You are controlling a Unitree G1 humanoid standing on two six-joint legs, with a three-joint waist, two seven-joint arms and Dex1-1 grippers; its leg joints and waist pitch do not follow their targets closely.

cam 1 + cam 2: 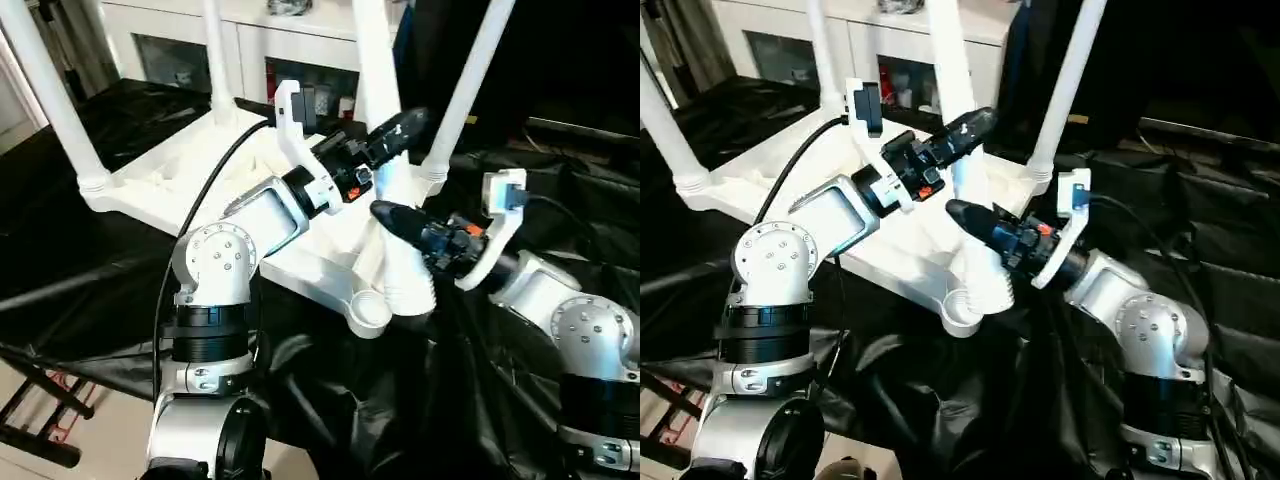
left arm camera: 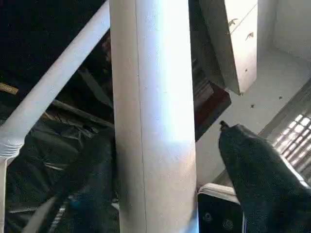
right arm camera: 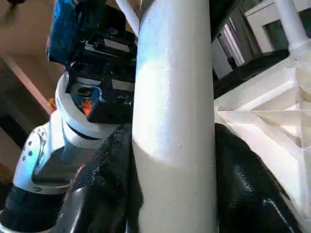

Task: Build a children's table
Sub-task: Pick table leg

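Tabletop (image 1: pixel 200 175) lies upside down on the draped work table (image 1: pixel 90 270); three legs stand in its corners; the fourth leg (image 1: pixel 385 190) leans beside the near, empty socket (image 1: pixel 368 312); cabinets (image 1: pixel 250 45) behind.

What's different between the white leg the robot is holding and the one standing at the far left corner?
The held leg is not plugged in: its lower end sits beside the empty corner socket. The far-left leg stands seated in the tabletop.
The held leg sits between the fingers of the right tool and the left tool; nothing touches the far-left leg.
Both are white tapered tubes.
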